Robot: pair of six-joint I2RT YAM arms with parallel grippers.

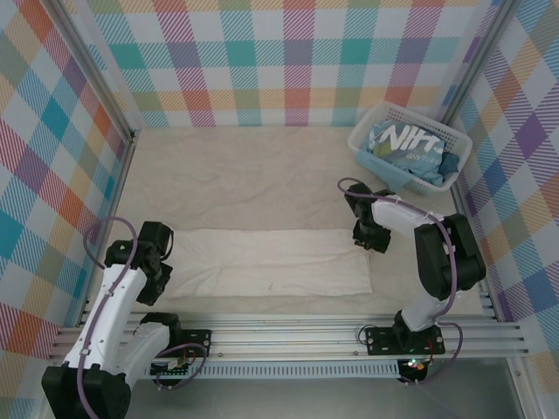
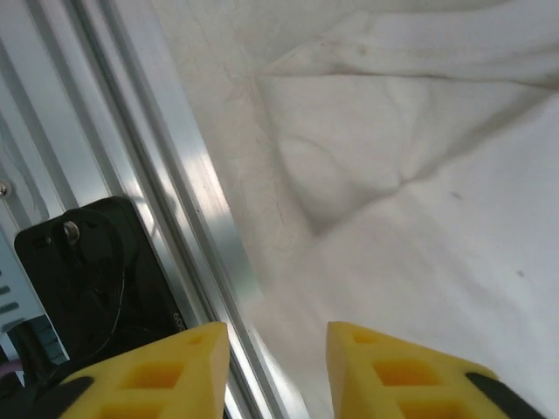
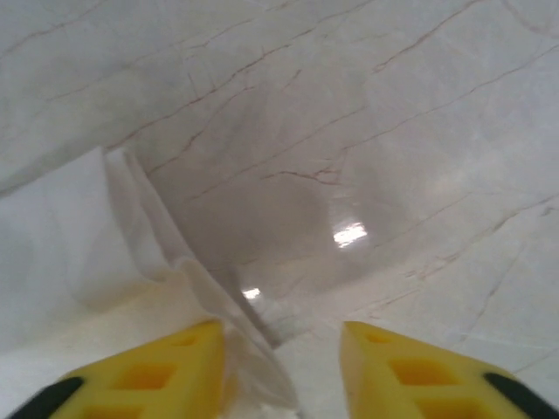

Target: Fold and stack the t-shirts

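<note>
A cream-white t-shirt [image 1: 271, 262] lies folded into a long flat strip across the near part of the table. My left gripper [image 1: 164, 260] sits at its left end, and the left wrist view shows that gripper [image 2: 278, 336] open above the wrinkled cloth [image 2: 419, 175] with nothing between its fingers. My right gripper [image 1: 373, 239] is at the strip's right end. In the right wrist view it [image 3: 281, 336] stands open, with the shirt's folded edge [image 3: 61, 236] lying loose beside the left finger. A light blue t-shirt [image 1: 404, 147] with white lettering lies bundled in the basket.
The white slatted basket [image 1: 354, 138] stands at the back right corner. Checked walls close in the cream table [image 1: 253, 175] on three sides. An aluminium rail [image 2: 183, 201] runs along the near edge beside the left gripper.
</note>
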